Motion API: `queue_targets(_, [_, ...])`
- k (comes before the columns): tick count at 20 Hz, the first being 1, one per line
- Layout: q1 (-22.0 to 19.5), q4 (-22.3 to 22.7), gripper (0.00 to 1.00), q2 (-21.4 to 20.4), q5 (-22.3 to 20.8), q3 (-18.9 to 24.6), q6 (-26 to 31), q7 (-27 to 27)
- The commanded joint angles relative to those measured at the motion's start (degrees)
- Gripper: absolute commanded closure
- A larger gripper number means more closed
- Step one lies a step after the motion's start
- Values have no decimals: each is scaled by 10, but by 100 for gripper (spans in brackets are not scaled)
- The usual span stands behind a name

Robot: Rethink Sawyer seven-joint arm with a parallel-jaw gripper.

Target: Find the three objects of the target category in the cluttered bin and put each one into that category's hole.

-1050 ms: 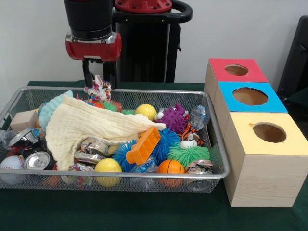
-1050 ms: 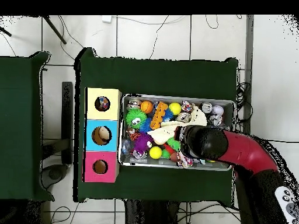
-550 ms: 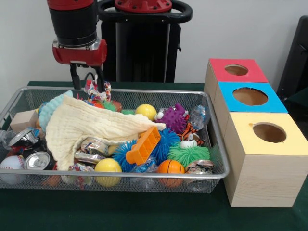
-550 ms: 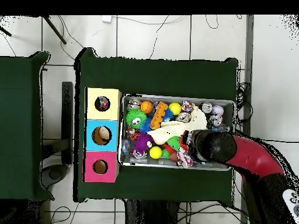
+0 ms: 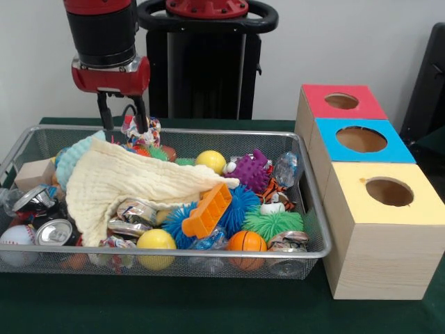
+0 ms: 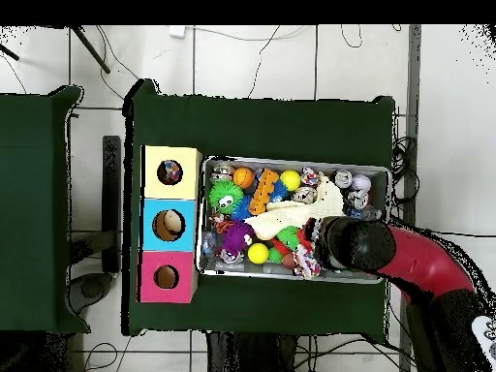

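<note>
Black cylindrical wrist, red collar, black two-fingered end effector (image 5: 123, 113), red arm

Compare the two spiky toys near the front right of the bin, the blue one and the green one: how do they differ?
The blue spiky ball is partly covered by the orange plastic block leaning across it; the green spiky ball has nothing on top. The blue one sits further back, the green one nearer the wire bin's front rim, beside the small basketball. Both are soft-looking, round toys with thin bristles.
</note>
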Motion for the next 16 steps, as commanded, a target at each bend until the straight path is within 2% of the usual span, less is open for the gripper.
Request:
queue_targets(1, [-11,57,0,0,-33,55,-8,-63])
queue_targets(16, [-9,80,0,34,-80,38,-81,-34])
